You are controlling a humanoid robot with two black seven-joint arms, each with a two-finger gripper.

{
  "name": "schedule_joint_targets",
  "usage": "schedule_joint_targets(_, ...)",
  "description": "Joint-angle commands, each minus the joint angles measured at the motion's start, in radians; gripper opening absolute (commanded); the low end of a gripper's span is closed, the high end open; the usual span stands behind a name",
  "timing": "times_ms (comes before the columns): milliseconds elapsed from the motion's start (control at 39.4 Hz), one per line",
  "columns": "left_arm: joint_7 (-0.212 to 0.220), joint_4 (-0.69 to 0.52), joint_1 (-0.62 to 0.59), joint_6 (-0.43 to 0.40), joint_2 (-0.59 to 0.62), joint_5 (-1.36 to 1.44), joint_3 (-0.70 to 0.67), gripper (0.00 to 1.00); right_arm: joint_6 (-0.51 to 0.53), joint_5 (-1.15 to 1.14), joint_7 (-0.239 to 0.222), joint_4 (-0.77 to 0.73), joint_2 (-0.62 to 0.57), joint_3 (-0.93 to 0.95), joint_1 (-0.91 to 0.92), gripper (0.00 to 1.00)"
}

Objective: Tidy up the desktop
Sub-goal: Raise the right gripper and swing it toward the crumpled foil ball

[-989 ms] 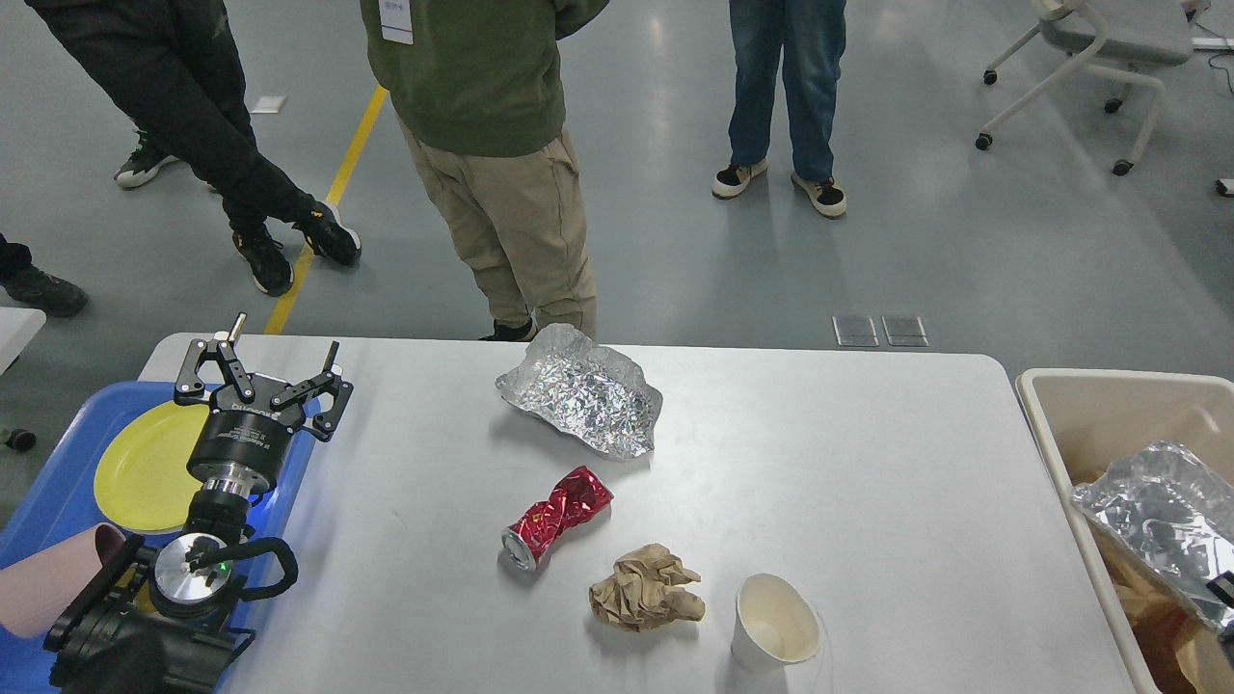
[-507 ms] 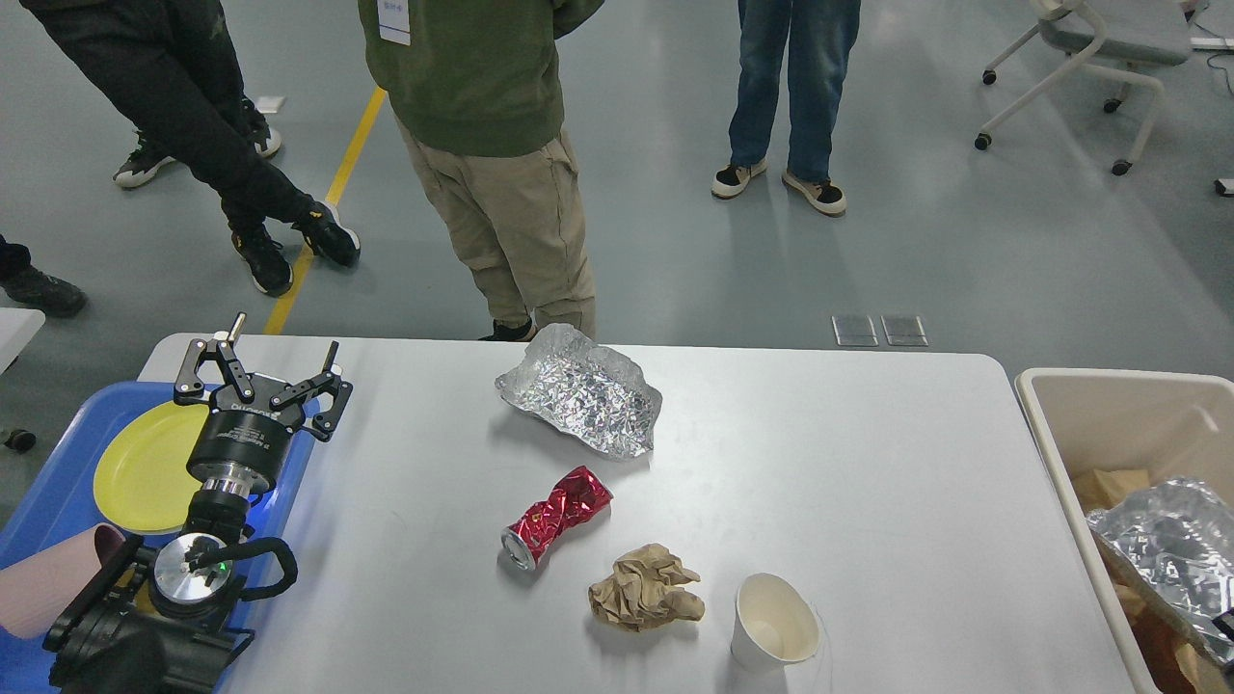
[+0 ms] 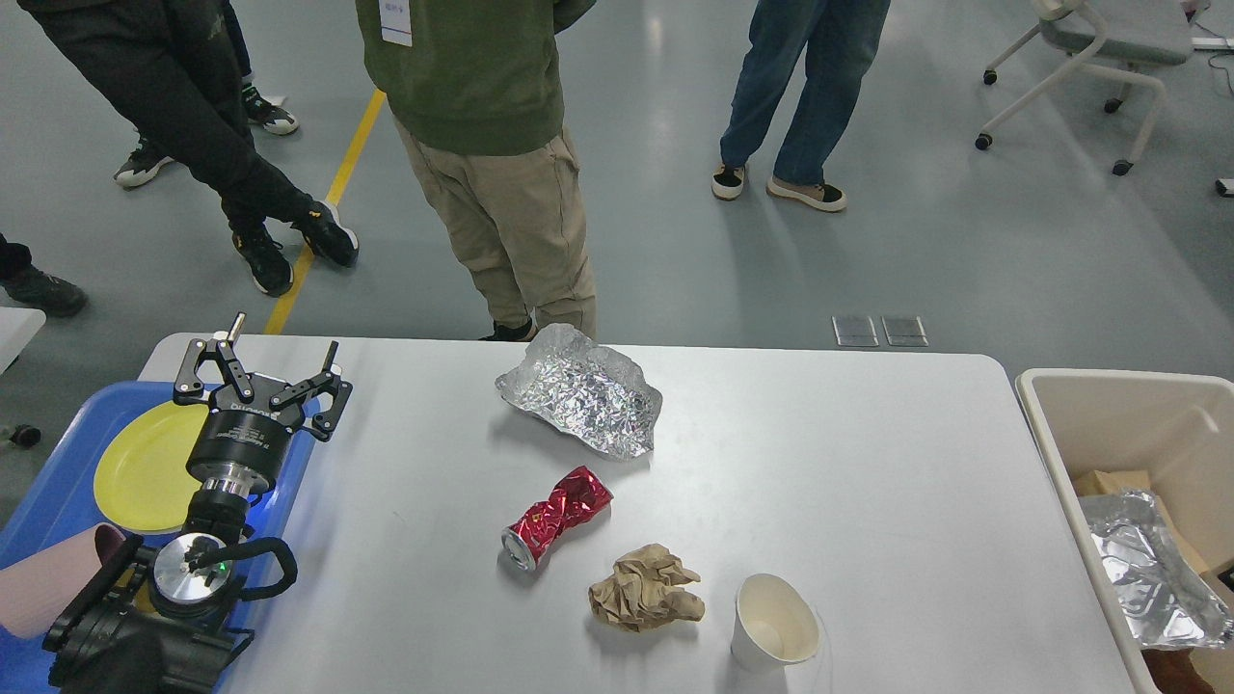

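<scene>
Left tool [image 3: 267, 365] wide apart, empty, over desktop [image 3: 868, 482] beside blue tray [image 3: 58, 482].

The name ROBOTIQ can be read upside down on the left gripper.

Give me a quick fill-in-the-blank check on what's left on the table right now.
1. The crushed can is coloured ____.
2. The paper cup stands ____ of the brown paper wad.
3. The left gripper hangs with jaws ____ above the blue tray.
4. The yellow plate lies in the ____.

Missing words: red; right; open; blue tray.
</scene>
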Motion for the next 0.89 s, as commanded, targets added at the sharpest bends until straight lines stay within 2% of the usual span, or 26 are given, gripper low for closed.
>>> schedule_joint_targets(0,0.0,0.0,0.0,0.0,0.0,0.0,0.0,0.96,0.018,-0.114,-0.075,0.143,-0.067,-0.07,0.196,1.0)
schedule_joint_targets(76,0.0,0.0,0.0,0.0,0.0,0.0,0.0,0.96,0.054,-0.169,-0.093,0.243,-0.094,-0.135,0.325,1.0)
schedule_joint_targets(101,0.0,0.0,0.0,0.0,-0.002,0.0,0.0,0.96,0.089,-0.203,-0.096,0.307,-0.105,-0.198,0.425,1.0)
schedule_joint_targets(228,0.0,0.0,0.0,-0.001,-0.002,0.0,0.0,0.96,0.18,-0.227,-0.096,0.493,-0.097,-0.405,0.7,1.0)
schedule_joint_targets(254,0.0,0.0,0.0,0.0,0.0,0.0,0.0,0.96,0.212,-0.227,-0.098,0.578,-0.084,-0.477,0.809,1.0)
schedule_joint_targets(355,0.0,0.0,0.0,0.0,-0.002,0.0,0.0,0.96,0.289,-0.223,-0.098,0.769,0.01,-0.623,1.061,1.0)
schedule_joint_targets(406,0.0,0.0,0.0,-0.001,-0.002,0.0,0.0,0.96,0.341,-0.223,-0.096,0.821,0.06,-0.66,1.144,1.0)
schedule_joint_targets(507,0.0,0.0,0.0,0.0,-0.002,0.0,0.0,0.96,0.522,-0.22,-0.096,0.869,0.166,-0.668,1.305,1.0)
schedule_joint_targets(533,0.0,0.0,0.0,0.0,0.0,0.0,0.0,0.96,0.597,-0.218,-0.096,0.889,0.218,-0.665,1.371,1.0)
schedule_joint_targets(609,0.0,0.0,0.0,0.0,0.0,0.0,0.0,0.96,0.711,-0.217,-0.096,0.958,0.281,-0.63,1.478,1.0)
schedule_joint_targets(710,0.0,0.0,0.0,0.0,-0.002,0.0,0.0,0.96,0.786,-0.203,-0.095,1.061,0.286,-0.541,1.594,1.0)
schedule_joint_targets(862,0.0,0.0,0.0,0.0,0.0,0.0,0.0,0.96,0.788,-0.194,-0.09,1.24,0.274,-0.485,1.726,1.0)
